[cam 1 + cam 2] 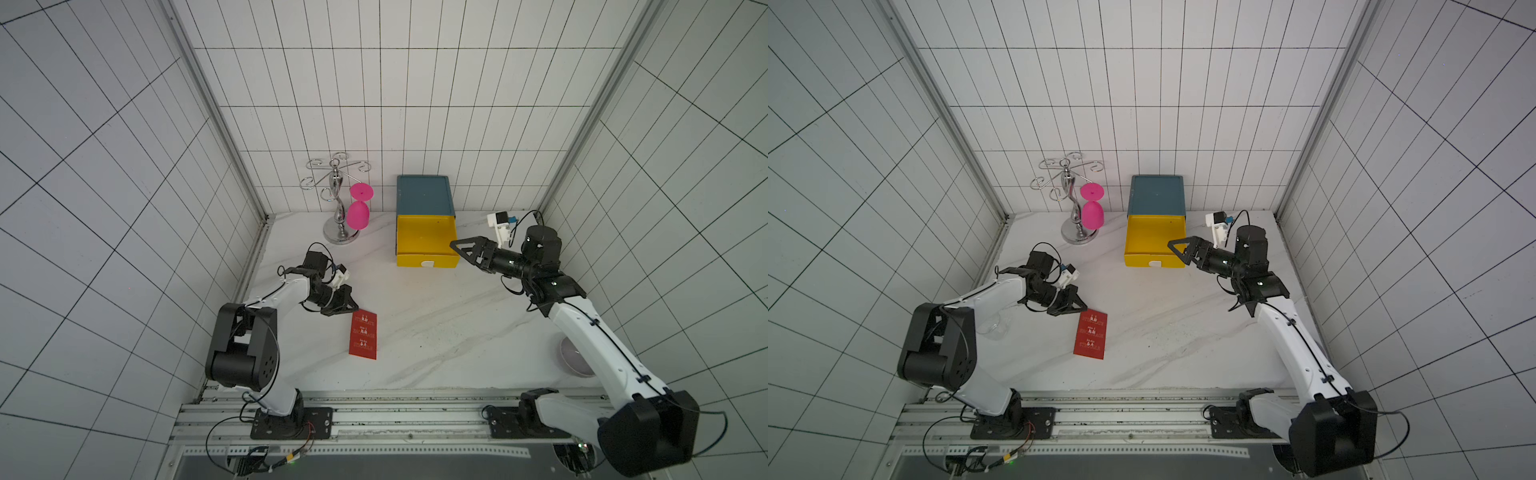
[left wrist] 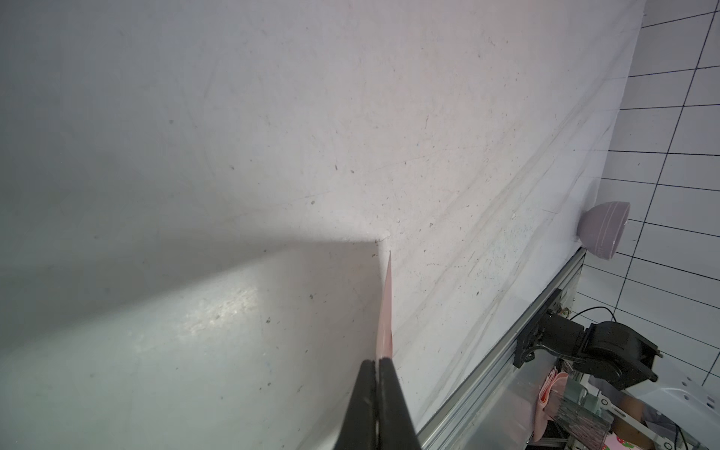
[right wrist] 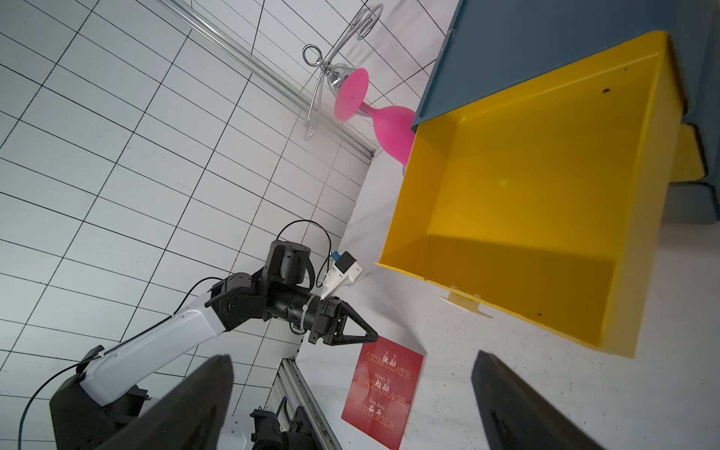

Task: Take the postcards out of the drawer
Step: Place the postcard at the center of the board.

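A red postcard (image 1: 363,335) (image 1: 1091,335) with white lettering is over the table's left middle, near the left arm. My left gripper (image 1: 350,309) (image 2: 377,360) is shut on the card's far left corner. In the left wrist view the postcard (image 2: 385,307) shows edge-on beyond the tips, low over the marble. Whether it touches the table I cannot tell. The yellow drawer (image 1: 424,239) (image 3: 526,195) stands pulled out of the teal cabinet (image 1: 424,195), and its visible inside is bare. My right gripper (image 1: 455,245) (image 3: 350,360) is open at the drawer's front right corner, holding nothing.
A chrome glass rack (image 1: 338,208) stands at the back, with a pink goblet (image 1: 358,214) hanging upside down on it. A lilac bowl (image 1: 573,357) (image 2: 604,230) sits at the front right, partly under the right arm. A clear glass (image 1: 994,326) is beside the left arm.
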